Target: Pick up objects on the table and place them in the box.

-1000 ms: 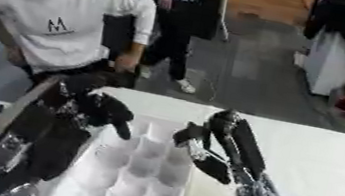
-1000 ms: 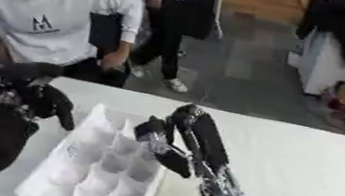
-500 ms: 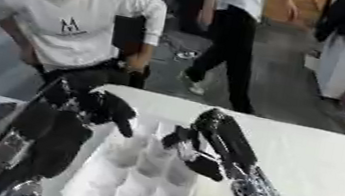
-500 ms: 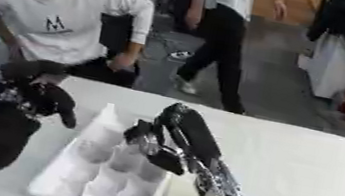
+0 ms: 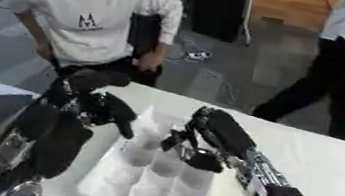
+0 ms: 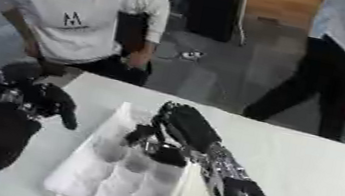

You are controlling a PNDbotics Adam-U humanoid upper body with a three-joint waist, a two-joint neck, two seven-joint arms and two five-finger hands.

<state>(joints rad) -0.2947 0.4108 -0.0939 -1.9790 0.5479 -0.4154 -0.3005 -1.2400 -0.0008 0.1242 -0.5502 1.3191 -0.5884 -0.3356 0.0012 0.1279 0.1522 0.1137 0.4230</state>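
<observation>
Your right robot hand (image 5: 209, 139) hangs over the white box (image 5: 152, 183), above the compartments in its far half. Its fingers are curled downward, and a small dark rounded thing (image 5: 203, 160) sits at their tips, just above a cell; whether the fingers actually pinch it or it is part of the hand, you cannot tell from these views. The forearm runs back toward the lower right corner.

Your left robot hand (image 5: 100, 102) is raised at the box's left side, near its far left corner. Its fingers are bent over and a dark finger points down beside the box wall; it appears to hold nothing.

The box is a white tray divided into rounded cells in rows, lying on the white desk (image 6: 315, 166) with its long side running away from you. The cells that show look pale, with nothing clearly resting in them.

Beyond the desk's far edge a person in a white shirt (image 6: 71, 11) leans forward, touching none of these things.
</observation>
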